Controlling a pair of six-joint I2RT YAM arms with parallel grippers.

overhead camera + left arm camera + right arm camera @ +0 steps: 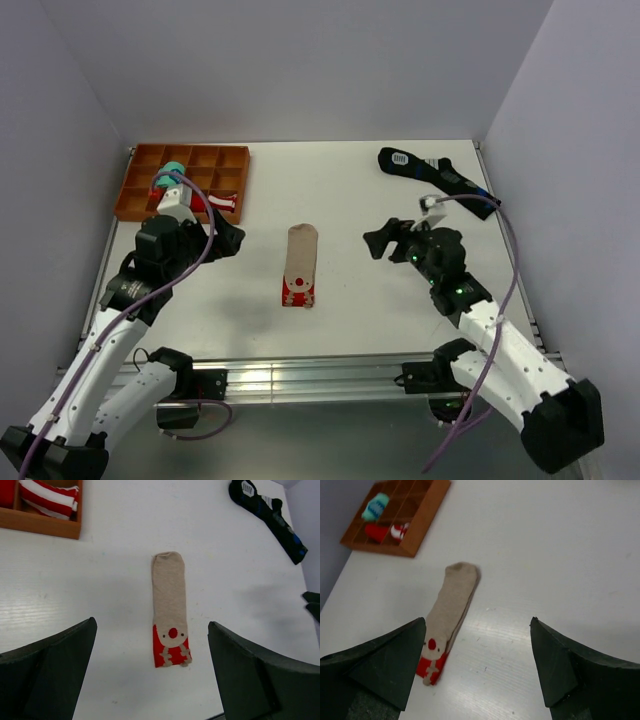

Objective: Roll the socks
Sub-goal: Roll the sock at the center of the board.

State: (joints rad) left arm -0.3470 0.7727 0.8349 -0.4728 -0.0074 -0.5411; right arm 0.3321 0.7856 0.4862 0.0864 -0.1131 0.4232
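The socks (300, 265) lie flat in the middle of the white table as one tan strip, with the red end bearing a reindeer face toward the near edge. My left gripper (230, 240) hovers to their left, open and empty. In the left wrist view the socks (170, 605) lie straight ahead between the wide-apart fingers of the left gripper (152, 625). My right gripper (378, 241) hovers to their right, also open and empty. In the right wrist view the socks (451, 605) run past the inner edge of the left finger of the right gripper (478, 621).
An orange compartment tray (140, 195) stands at the back left, holding a teal bundle (172, 170) and a red-and-white bundle (222, 203). A long black sock (440, 178) with blue and white marks lies at the back right. Grey walls enclose the table.
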